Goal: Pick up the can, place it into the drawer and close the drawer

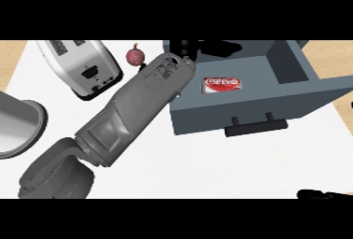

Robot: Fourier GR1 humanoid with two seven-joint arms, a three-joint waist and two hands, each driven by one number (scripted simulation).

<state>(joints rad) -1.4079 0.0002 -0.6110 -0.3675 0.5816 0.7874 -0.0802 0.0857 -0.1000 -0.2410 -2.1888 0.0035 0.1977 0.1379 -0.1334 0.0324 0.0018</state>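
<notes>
I see the can [222,84] — red, white script, lying flat in the drawer [289,100]; left hand [185,47] fingers I cannot tell.

The can [222,84] is lying inside the open drawer [289,100] at frame upper right. A toaster [81,66] is sitting upper left, an onion [135,55] between them, a pot [19,123] at the left edge.
</notes>
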